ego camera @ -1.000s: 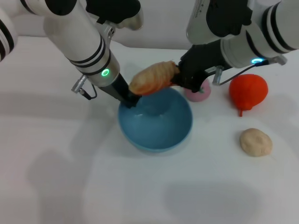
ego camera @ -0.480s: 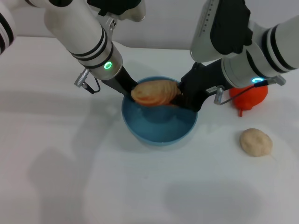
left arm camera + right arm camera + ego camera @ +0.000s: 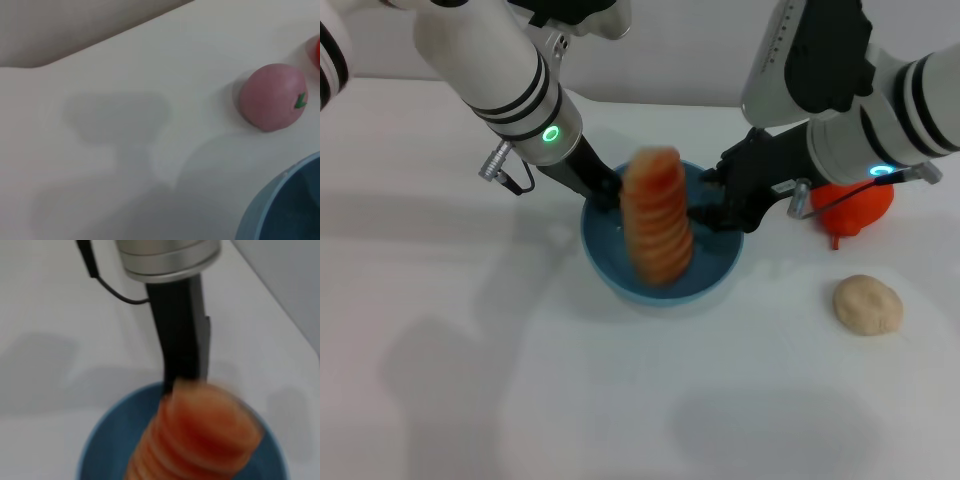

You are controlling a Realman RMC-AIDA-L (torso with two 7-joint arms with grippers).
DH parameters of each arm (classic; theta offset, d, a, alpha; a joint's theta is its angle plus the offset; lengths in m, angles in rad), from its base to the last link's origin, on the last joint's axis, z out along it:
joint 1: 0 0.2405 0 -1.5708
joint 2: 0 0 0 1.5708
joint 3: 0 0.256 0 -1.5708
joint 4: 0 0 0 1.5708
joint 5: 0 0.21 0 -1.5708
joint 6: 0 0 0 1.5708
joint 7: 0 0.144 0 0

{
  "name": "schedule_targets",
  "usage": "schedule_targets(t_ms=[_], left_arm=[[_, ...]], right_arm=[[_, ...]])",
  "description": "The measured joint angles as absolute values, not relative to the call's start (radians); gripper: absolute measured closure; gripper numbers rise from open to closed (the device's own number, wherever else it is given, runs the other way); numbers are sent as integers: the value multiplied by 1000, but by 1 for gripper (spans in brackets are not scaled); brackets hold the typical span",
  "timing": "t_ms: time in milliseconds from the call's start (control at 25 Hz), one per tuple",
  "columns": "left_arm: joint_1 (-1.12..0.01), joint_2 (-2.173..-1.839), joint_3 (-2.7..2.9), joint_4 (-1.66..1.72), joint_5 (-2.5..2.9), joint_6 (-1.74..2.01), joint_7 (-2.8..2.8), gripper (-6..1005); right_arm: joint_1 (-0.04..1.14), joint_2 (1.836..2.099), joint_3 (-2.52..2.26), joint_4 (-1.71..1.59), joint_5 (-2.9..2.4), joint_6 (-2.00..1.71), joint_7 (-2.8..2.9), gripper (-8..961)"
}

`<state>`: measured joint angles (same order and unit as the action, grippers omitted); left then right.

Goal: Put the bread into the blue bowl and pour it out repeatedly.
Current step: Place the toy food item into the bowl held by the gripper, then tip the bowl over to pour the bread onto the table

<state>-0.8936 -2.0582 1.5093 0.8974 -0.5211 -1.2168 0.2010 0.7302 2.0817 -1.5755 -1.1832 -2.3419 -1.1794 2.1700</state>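
The bread (image 3: 658,215) stands on end in the bowl (image 3: 720,272), blurred, with the right gripper (image 3: 708,205) at the bowl's right rim, fingers apart and off it, and the left gripper (image 3: 604,195) clamped on the bowl's far-left rim.

Blurred bread, half-hidden bowl, unclear grippers

In the head view the bread (image 3: 657,228) stands on end in a motion smear, its stripes and edges soft, covering much of the blue bowl (image 3: 716,283) behind it; in the right wrist view its lower end runs off the edge. The left gripper (image 3: 603,192) sits at the bowl's left rim, fingers hidden by rim and bread. The right gripper (image 3: 712,205) is a dark shape whose fingers cannot be made out. The left wrist view shows a cropped corner of the bowl, and a red object (image 3: 317,52) as a sliver.
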Motion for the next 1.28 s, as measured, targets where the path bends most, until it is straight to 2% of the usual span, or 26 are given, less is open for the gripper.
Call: schedule_targets(t_ms=[200, 600, 1040, 1280], left_arm=[[-884, -2056, 1508, 892, -493, -1193, 198, 1000], [-870, -2057, 1515, 884, -449, -1081, 201, 999], [-828, -2062, 1637, 896, -450, -815, 238, 1000], [-765, -2063, 1810, 899, -449, -540, 240, 1000]], right_arm=[[697, 2082, -1526, -1196, -2363, -1136, 2175, 519], [536, 2086, -1276, -1184, -2106, -993, 2168, 520], [372, 2079, -1152, -971, -1858, -860, 2127, 521], [311, 2070, -1011, -751, -1502, -885, 1903, 521]])
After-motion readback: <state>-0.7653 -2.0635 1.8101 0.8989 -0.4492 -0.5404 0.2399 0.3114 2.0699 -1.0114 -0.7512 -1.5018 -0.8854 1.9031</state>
